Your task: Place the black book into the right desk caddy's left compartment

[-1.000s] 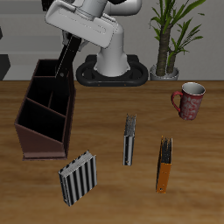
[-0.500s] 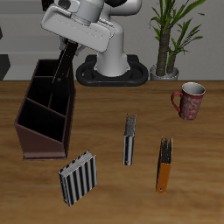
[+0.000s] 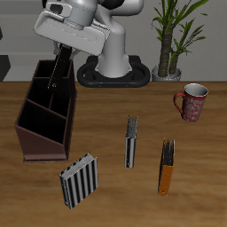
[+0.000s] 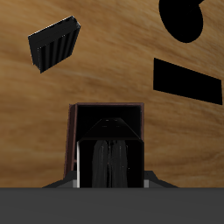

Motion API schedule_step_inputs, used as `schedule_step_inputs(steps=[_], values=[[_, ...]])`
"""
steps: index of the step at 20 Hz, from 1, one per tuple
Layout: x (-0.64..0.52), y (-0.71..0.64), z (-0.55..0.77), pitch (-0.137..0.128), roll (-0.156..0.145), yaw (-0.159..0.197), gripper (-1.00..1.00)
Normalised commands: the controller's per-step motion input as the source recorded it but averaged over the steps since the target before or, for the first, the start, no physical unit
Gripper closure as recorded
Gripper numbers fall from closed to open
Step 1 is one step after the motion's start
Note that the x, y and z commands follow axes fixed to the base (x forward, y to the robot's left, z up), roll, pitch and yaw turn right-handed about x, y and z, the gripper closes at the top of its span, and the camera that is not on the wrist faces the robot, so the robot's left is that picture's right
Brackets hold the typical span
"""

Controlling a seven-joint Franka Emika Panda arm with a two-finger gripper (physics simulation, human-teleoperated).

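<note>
Your gripper [image 3: 60, 55] sits in the upper left of the exterior frame, directly above the right desk caddy [image 3: 35, 133], and it is clamped on the black book [image 3: 59, 73]. The book hangs from the fingers nearly upright, slightly tilted, with its lower end down among the caddy's back compartments; which compartment it is in cannot be determined from this view. In the wrist view the caddy [image 4: 107, 122] lies straight below the fingers, with the book [image 4: 108, 162] dark and hard to make out between them. The caddy stands at the left edge of the wooden table [image 3: 177, 151]. Standing upright on the table and well apart from the caddy are a striped book [image 3: 78, 181] at lower centre-left, a narrower striped book [image 3: 131, 142] at centre, and an orange-spined book [image 3: 166, 167] at lower right. A red mug [image 3: 191, 101] stands at the right, with a potted plant [image 3: 168, 35] behind it.
</note>
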Motion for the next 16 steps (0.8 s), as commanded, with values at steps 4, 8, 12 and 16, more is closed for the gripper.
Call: schedule_step_inputs(steps=[4,8,12,16], values=[[0.09,-0.1,-0.03,0.007,0.016,0.04,1.0],[0.05,-0.15,0.0,0.005,-0.007,-0.024,1.0],[0.12,-0.08,-0.04,0.008,-0.002,-0.004,1.0],[0.13,0.01,-0.17,0.018,0.007,0.003,1.0]])
